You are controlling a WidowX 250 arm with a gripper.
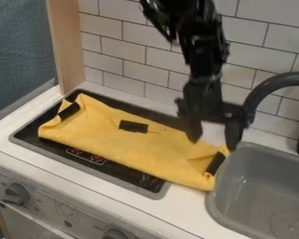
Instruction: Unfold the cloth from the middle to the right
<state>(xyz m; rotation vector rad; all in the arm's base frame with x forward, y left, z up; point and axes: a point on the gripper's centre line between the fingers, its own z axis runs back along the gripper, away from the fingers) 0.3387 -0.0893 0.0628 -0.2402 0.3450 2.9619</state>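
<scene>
Your gripper (213, 135) spread wide, holding nothing, close by the faucet (259, 88), yellow cloth (127, 142) across the stove (130, 174), right end by the sink (258, 168), folded long, dark patches showing.

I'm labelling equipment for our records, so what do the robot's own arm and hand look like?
The arm is black all over, with pale glints suggesting a glossy surface, and built of chunky, angular jointed segments. The hand is black too: a wide crosspiece carrying two thick fingers that narrow towards their tips. I cannot make out any cables or markings.
</scene>
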